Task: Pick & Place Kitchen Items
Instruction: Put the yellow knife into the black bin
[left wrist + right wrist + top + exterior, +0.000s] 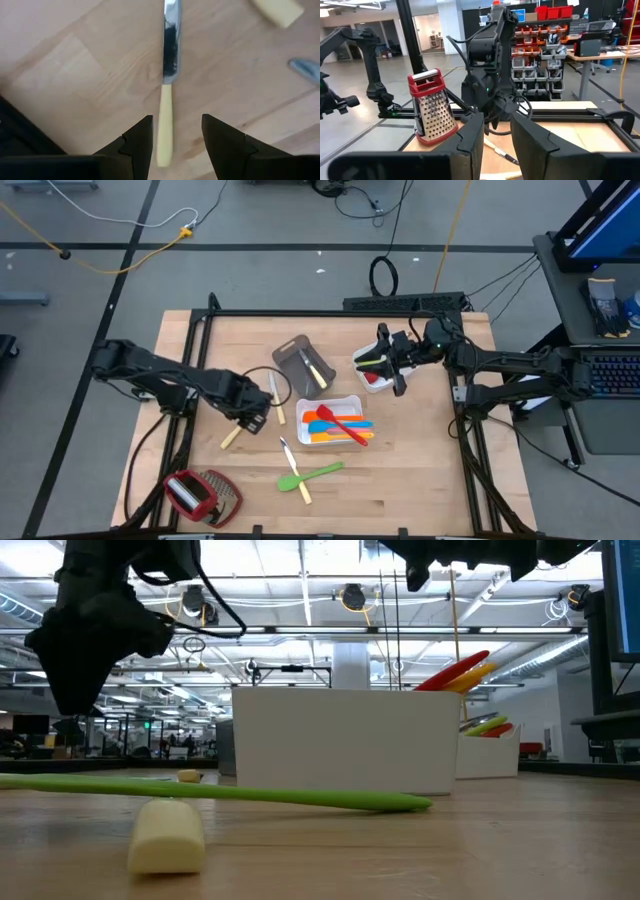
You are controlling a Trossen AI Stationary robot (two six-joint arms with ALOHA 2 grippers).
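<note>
A pale-handled metal knife [169,55] lies flat on the wooden table [420,480]. My left gripper [175,122] points down over it, open, one finger on either side of its handle [165,130] without touching. In the high view this gripper [250,418] covers the blade, and the handle's end [232,438] sticks out. A second knife [276,398] lies beside it. A third knife [289,455] and a green spatula [318,474] lie nearer the front. My right gripper [398,370] hovers level and open over a small white tray [362,362] of green and red utensils.
A white tray [345,402] at the table's middle holds red, orange and blue utensils. A grey tray [292,352] behind it holds a knife. A red-and-silver grater [200,495] lies at the front left. Black frame rails [330,311] border the table.
</note>
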